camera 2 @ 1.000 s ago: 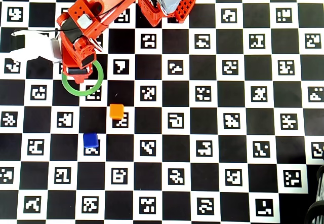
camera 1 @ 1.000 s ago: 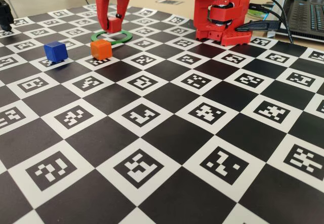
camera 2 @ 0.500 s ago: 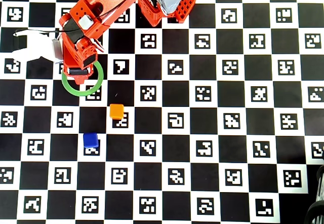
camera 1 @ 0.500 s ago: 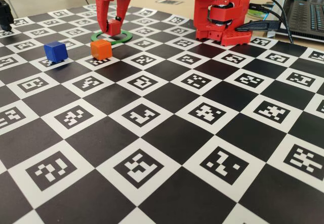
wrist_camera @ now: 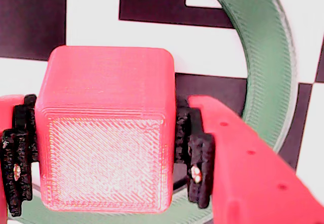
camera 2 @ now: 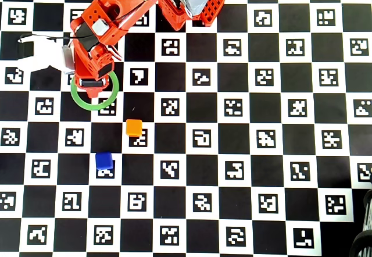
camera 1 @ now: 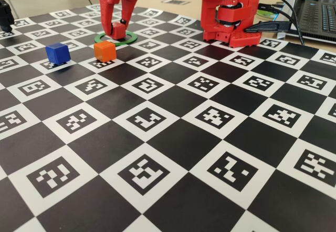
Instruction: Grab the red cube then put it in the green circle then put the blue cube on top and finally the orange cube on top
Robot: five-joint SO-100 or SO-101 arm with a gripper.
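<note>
Red cube (wrist_camera: pixel 109 133) sitting clamped between the black pads (wrist_camera: pixel 195 155) of the gripper (camera 1: pixel 116 31), down inside the green circle (camera 2: pixel 110 94) toward its 12 o'clock rim in the overhead view. Lying free on the checkered mat (camera 2: pixel 232 170) at about 5 o'clock from the ring: blue cube (camera 2: pixel 104 161) leftmost, orange cube (camera 2: pixel 134 128) at its 1 o'clock.

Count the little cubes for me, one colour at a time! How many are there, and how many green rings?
Red cube: 1, between the fingers of the gripper, over the ring
Orange cube: 1, on the board
Blue cube: 1, on the board
Green circle: 1
Total: 3 cubes and 1 ring, 4 things
</note>
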